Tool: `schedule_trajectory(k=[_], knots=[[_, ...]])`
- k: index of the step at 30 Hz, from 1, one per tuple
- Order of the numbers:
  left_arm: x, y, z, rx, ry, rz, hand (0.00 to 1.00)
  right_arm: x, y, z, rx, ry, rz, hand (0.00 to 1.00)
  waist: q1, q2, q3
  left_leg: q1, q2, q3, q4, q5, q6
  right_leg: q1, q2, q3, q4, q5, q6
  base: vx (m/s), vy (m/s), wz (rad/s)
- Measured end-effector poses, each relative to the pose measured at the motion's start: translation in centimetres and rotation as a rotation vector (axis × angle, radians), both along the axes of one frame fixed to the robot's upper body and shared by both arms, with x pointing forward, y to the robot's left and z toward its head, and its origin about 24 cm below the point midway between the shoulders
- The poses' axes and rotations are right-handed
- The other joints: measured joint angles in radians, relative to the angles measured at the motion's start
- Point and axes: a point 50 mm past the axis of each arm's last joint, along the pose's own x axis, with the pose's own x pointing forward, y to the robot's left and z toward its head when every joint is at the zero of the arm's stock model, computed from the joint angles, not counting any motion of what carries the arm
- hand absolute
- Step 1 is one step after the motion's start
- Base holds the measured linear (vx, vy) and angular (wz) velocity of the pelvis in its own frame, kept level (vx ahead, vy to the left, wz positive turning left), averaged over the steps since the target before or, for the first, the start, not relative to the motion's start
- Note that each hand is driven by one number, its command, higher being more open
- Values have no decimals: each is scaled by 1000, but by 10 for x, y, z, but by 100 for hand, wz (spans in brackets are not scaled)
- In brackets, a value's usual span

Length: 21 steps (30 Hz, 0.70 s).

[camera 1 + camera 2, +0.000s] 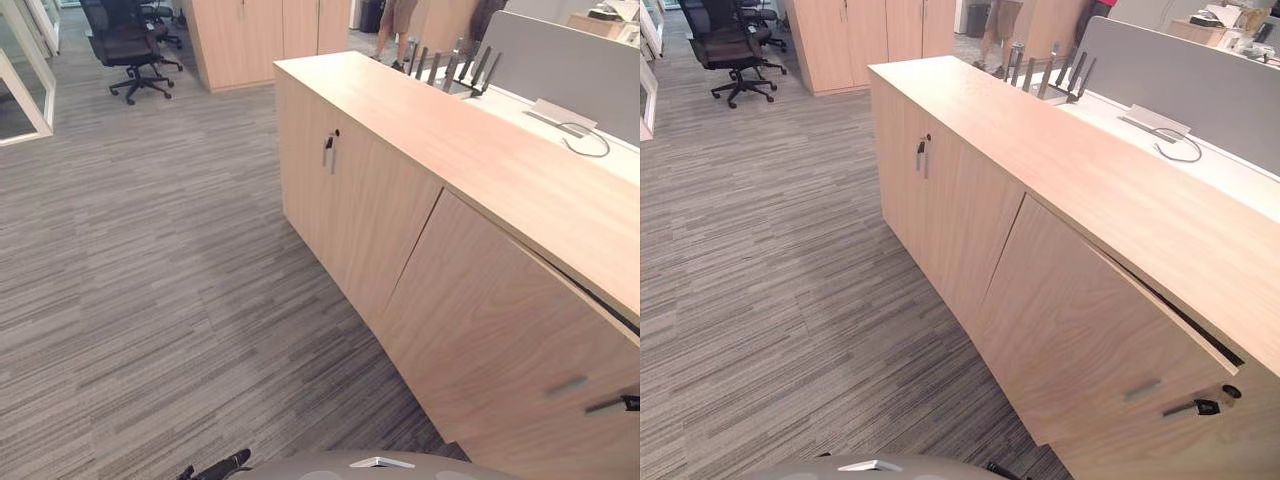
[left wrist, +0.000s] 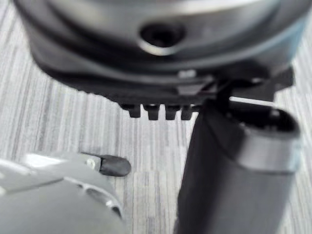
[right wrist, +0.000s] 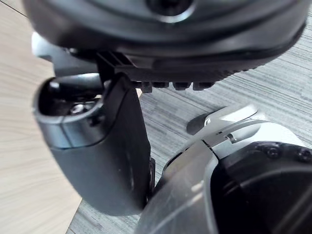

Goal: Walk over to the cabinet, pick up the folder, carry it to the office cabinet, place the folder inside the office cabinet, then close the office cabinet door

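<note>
two hands, left [image 2: 234,165] and right [image 3: 102,146], hang open with relaxed fingers over grey carpet [image 1: 150,300]. a long low cabinet [image 1: 350,210] runs from near right to far centre, its near door [image 1: 500,330] slightly ajar. where the folder is cannot be told. a chair [image 1: 130,45] stands far left.

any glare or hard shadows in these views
Left eye view: soft, even light, a pale sheen on the cabinet top, no hard glare. Right eye view: a dark shadow line in the gap above the ajar door. Left wrist view: a bright highlight across the left hand. Right wrist view: a glint on the right hand.
</note>
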Motion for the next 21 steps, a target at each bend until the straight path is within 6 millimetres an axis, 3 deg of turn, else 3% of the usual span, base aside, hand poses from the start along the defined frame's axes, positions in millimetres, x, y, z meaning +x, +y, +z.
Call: schedule_trajectory(k=[5, 10, 13, 21], knots=[[12, -1, 2, 13, -6, -209, 100, 3, 0, 0, -8, -14, 3, 100, 0, 1, -1, 1, 0, -7, 0, 0, 0, 6, 1, -10, 0, -2, 6, 38, -16, 6], [20, -4, 2, -41, -12, -353, 100, 10, -1, 1, -19, -23, 125, 100, -1, 2, -2, 1, 0, -4, 0, -1, -1, 6, 3, -9, -2, -3, 5, 8, -4, 0], [20, -6, 2, -54, -6, -389, 100, 16, -2, 2, -29, -26, 207, 100, -1, 7, -4, 4, 1, -2, 0, -1, -2, 8, 3, -10, 0, -4, 3, -12, -4, 0], [14, -5, 0, -64, 19, -367, 100, 14, -3, 2, -23, -26, 165, 100, -1, 12, -11, 16, 1, 3, 0, -1, -2, 17, 3, -4, 1, -8, -4, -13, -4, -1]])
